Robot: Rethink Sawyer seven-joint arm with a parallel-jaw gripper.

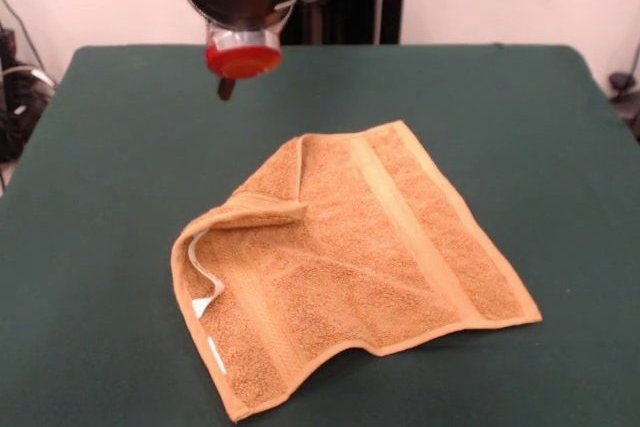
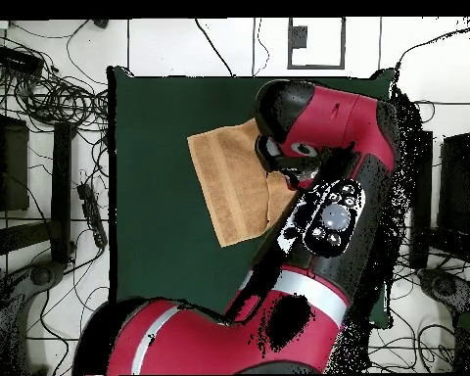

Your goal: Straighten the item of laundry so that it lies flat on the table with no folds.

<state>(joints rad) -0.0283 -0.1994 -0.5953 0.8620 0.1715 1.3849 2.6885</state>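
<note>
The towel [image 1: 350, 267] lies on the green surface [image 1: 110, 147] nearer the camera than the fingers [image 1: 226, 88] in the front view, and it is mostly spread but not flat. Its corner on the picture's left is turned over onto the body of the cloth, making a raised fold with the white label [image 1: 203, 306] peeping out beneath, and the near hem lifts in a small arch off the surface. That folded corner is probably what keeps the task unfinished, and it is the part closest to a line dropped forward from the fingers. The arm [image 2: 322, 147] hangs over the far half of the surface, its red-ringed wrist pointing down at a slant, with only a short dark tip showing below; the fingers are well above the surface and well apart from the towel, holding nothing that can be seen. Whether they are spread or closed cannot be told from either view. In the overhead view the arm's bulk covers one side of the towel [image 2: 234, 186], so the fold is hidden there. The raised, tilted pose suits a descent onto the folded corner to draw it outward.
</note>
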